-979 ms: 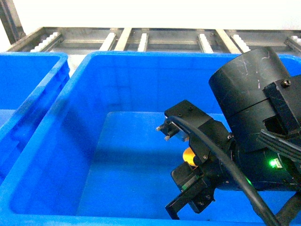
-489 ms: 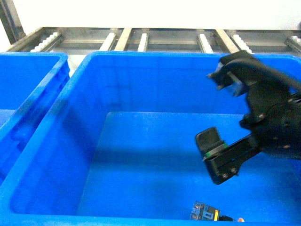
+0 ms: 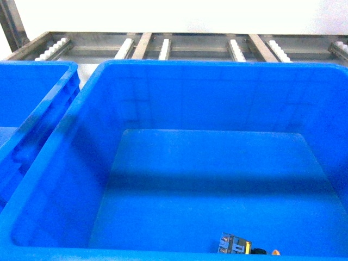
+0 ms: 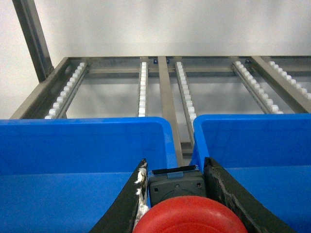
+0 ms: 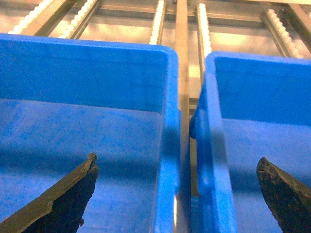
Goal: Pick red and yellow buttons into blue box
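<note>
No text, label, brand, number or sign can be read in any view. Small marks are seen on the body of the button (image 3: 235,244) lying on the floor of the blue box (image 3: 163,68), but they are too small to be made out.

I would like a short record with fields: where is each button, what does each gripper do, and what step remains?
yellow button: lying on the floor of the blue box, near its front wall
red button: clamped in the left gripper, cap toward the camera
right gripper: open, empty
remaining: red button not yet in the box
</note>
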Available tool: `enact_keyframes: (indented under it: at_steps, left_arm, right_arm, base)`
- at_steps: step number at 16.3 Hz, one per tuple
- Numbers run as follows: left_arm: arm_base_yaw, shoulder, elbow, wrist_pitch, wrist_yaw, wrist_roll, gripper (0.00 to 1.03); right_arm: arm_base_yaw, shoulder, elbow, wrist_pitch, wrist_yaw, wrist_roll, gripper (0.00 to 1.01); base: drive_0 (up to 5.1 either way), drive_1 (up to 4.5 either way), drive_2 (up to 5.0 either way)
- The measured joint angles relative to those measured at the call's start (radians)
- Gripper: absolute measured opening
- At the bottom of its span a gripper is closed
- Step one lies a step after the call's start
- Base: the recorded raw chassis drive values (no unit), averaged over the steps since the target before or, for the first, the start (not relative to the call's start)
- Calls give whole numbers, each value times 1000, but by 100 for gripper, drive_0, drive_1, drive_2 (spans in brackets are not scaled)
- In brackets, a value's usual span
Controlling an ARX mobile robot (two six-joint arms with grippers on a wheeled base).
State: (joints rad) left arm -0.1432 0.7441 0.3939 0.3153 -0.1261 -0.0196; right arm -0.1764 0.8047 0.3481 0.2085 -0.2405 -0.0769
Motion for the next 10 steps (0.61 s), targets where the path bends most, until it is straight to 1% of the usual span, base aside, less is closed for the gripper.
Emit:
enact_keyframes:
  at_steps: [1, 2, 3, 4, 5, 6, 7, 8, 9, 10]
  left_arm:
    - [0, 0, 0, 0, 0, 0, 30]
    - [0, 0, 0, 0, 0, 0, 30]
    - [0, 0, 0, 0, 0, 0, 30]
    - [0, 0, 0, 0, 0, 0, 30]
    - [0, 0, 0, 0, 0, 0, 30]
    - [0, 0, 0, 0, 0, 0, 30]
    - [0, 0, 0, 1, 0, 0, 30]
    - [0, 0, 0, 0, 0, 0, 30]
    - [0, 0, 0, 0, 0, 0, 30]
    - [0, 0, 0, 0, 0, 0, 30]
  right_arm:
    - [-102, -130, -47, -84, -80, 26, 98]
    - [-156, -203, -71, -131, -126, 42, 98]
    - [-219, -293, -95, -190, -186, 59, 98]
    - [-272, -379, -118, -238, -239, 71, 98]
    - [-304, -442, -135, -284, -279, 76, 98]
    - [-321, -520, -154, -352, -309, 87, 98]
    - [-275, -577, -180, -397, -278, 100, 98]
    - [-195, -608, -197, -411, -226, 114, 98]
    - [-87, -641, -208, -420, -148, 138, 98]
    - [-9, -658, -222, -428, -77, 147, 98]
  base:
    - [0, 0, 0]
    - [0, 0, 0]
    - [0, 0, 0]
    - [0, 0, 0]
    - [0, 0, 0]
    - [0, 0, 0]
    - [0, 0, 0]
    - [0, 0, 0]
    - [0, 0, 0]
    - [0, 0, 0]
